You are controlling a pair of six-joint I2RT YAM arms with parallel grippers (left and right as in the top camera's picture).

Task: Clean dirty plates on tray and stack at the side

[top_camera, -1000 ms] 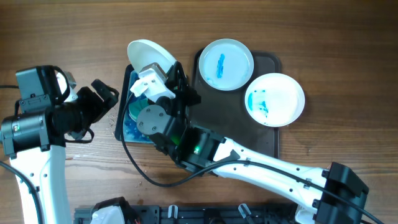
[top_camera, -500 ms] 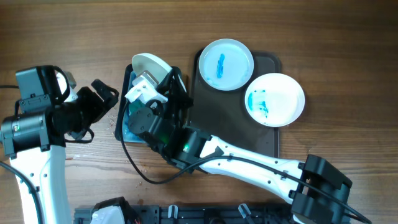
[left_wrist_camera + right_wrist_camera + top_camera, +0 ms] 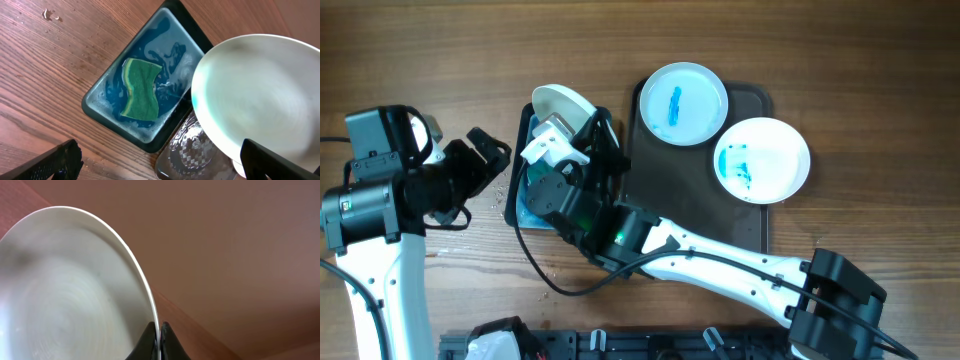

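Right tool (image 3: pixel 160 336) was clamped thin on the rim of one plate (image 3: pixel 560 100), jaws nearly closed with only the edge between them. The plate hung tilted over the blue tub (image 3: pixel 92 97), which sat left of the tray (image 3: pixel 750 235), towards the counter's far edge. Left tool (image 3: pixel 160 155) was spread wide and empty, over the counter's left side, looking down at the tub.

My read: wash step on plate one.
- A rim pinch that small could let the plate pivot, so scrub pressure should go towards the jaws, not across them.
- The tilt should stay over the tub so runoff lands in the blue water.
- The left tool would need the green sponge (image 3: pixel 141 90), which was lying flat in the tub, clear of the plate's edge.

Held plate: white, shallow, no clear smear visible; the face was blurred with a faint greenish cast at the rim, so residue couldn't be ruled out. The other two plates (image 3: pixel 683 103) (image 3: pixel 762 158) sat on the tray's far end with blue smears, the second overhanging the rim towards the right edge.
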